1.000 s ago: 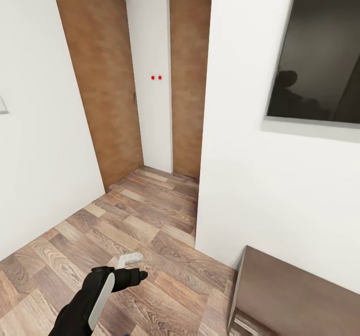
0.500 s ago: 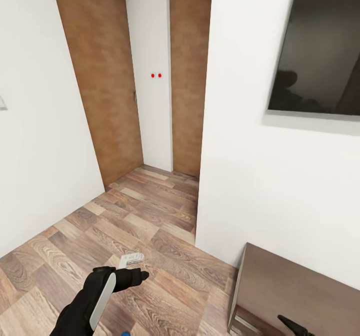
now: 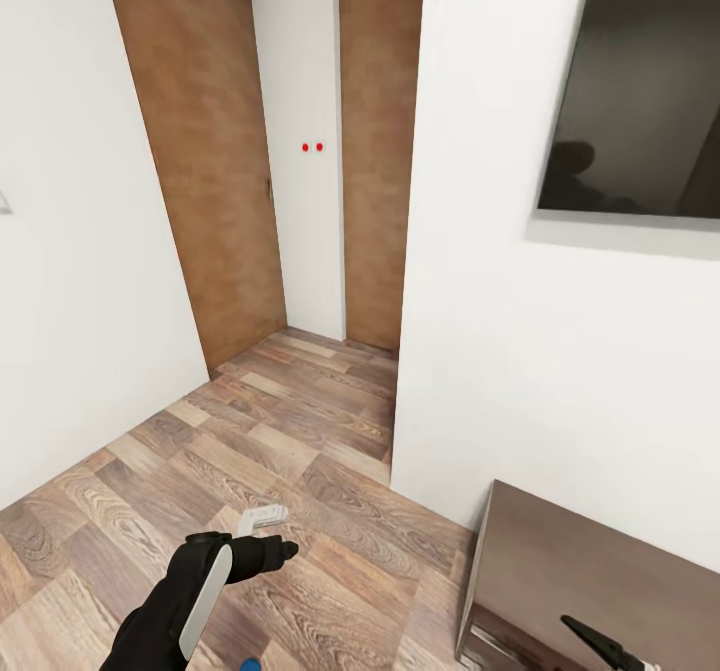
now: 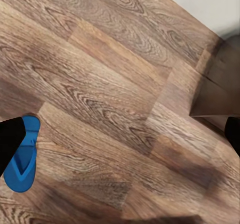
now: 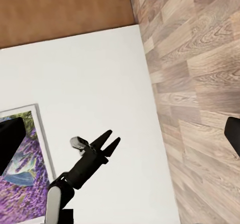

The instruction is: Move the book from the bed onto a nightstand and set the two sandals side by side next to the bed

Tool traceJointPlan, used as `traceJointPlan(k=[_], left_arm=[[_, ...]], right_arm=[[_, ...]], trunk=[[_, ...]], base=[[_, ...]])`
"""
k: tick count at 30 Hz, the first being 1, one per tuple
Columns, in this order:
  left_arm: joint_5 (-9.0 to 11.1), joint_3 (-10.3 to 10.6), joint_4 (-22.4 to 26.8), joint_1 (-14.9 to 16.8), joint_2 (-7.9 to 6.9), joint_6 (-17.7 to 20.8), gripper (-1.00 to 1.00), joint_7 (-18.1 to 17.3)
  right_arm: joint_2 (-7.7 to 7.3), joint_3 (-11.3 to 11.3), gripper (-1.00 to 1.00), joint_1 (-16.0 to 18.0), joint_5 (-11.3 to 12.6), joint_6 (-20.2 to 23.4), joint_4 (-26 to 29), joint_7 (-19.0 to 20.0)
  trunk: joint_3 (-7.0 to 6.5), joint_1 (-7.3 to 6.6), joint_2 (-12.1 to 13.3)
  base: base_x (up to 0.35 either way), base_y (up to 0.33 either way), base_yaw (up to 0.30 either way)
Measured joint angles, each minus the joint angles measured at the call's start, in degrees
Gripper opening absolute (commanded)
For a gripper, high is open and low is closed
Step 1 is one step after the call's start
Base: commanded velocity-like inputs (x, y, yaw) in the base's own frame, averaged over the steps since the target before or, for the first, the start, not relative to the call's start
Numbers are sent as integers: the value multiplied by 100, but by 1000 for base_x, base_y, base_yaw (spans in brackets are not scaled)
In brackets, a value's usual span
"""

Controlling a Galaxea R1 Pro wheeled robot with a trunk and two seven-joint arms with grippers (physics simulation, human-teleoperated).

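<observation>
Fingers of our left gripper (image 3: 265, 536) stand apart, gripping nothing, above the floor (image 3: 300, 431); our right gripper is also open and empty. One blue sandal (image 4: 21, 159) lies flat on that floor below the left gripper. It looks light, thin and bendy; pinching its sole edge seems best.
</observation>
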State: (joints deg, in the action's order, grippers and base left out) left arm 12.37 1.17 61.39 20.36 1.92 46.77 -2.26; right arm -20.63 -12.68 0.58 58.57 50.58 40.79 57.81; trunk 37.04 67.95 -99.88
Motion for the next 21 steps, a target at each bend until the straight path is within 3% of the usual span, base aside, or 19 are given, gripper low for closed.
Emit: traceJointPlan(k=[5, 21], left_arm=[[0, 1, 0, 0, 0, 0, 100, -2], [0, -13, 0, 0, -8, 0, 100, 12]], right_arm=[[-2, 0, 100, 0, 246, 290, 0, -3], [23, 0, 100, 0, 286, 340, -8, -3]], trunk=[[90, 110, -201], [377, 461, -842]], base=[[0, 0, 0], [0, 0, 0]])
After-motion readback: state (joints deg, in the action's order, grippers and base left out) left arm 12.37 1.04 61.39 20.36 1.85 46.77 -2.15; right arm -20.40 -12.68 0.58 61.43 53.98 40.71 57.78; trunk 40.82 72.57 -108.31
